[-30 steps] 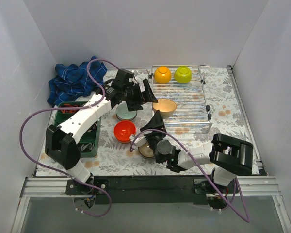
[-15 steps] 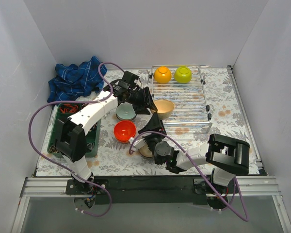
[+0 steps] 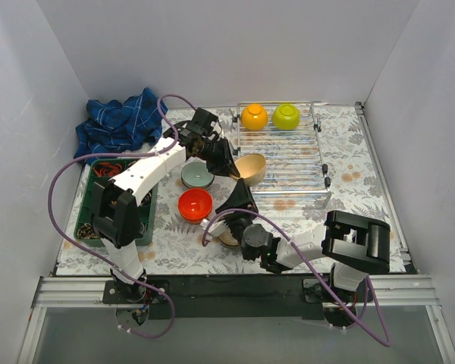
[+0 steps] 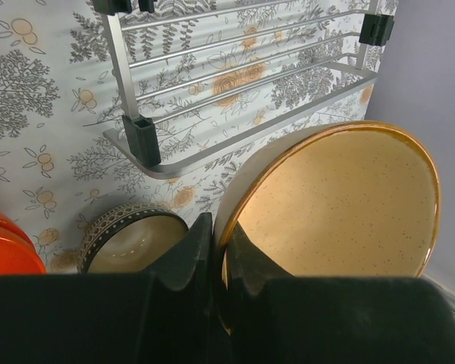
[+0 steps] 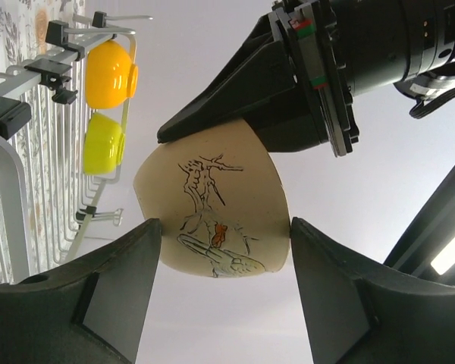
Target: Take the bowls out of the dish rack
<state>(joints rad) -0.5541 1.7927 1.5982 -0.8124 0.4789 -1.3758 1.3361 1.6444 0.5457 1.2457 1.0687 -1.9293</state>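
Note:
My left gripper (image 3: pixel 231 170) (image 4: pixel 218 227) is shut on the rim of the speckled beige bowl (image 3: pixel 252 167) (image 4: pixel 341 205), which is tilted on its side at the left edge of the chrome dish rack (image 3: pixel 292 155) (image 4: pixel 235 91). An orange-yellow bowl (image 3: pixel 254 116) (image 5: pixel 110 73) and a lime green bowl (image 3: pixel 286 115) (image 5: pixel 102 142) stand at the rack's far end. My right gripper (image 3: pixel 241 199) (image 5: pixel 224 222) points level at the beige bowl (image 5: pixel 212 205), open, the bowl's underside showing between its fingers (image 5: pixel 114 284); whether they touch it I cannot tell.
On the table left of the rack lie a red-orange bowl (image 3: pixel 195 203), a pale blue-green bowl (image 3: pixel 196 177) and a patterned bowl (image 3: pixel 228 236) (image 4: pixel 133 239) under my right arm. A green tray (image 3: pixel 140 220) and a blue cloth (image 3: pixel 117 121) sit at the far left.
My left gripper has closed on the beige bowl's rim. My right gripper's fingers have narrowed a little below the bowl.

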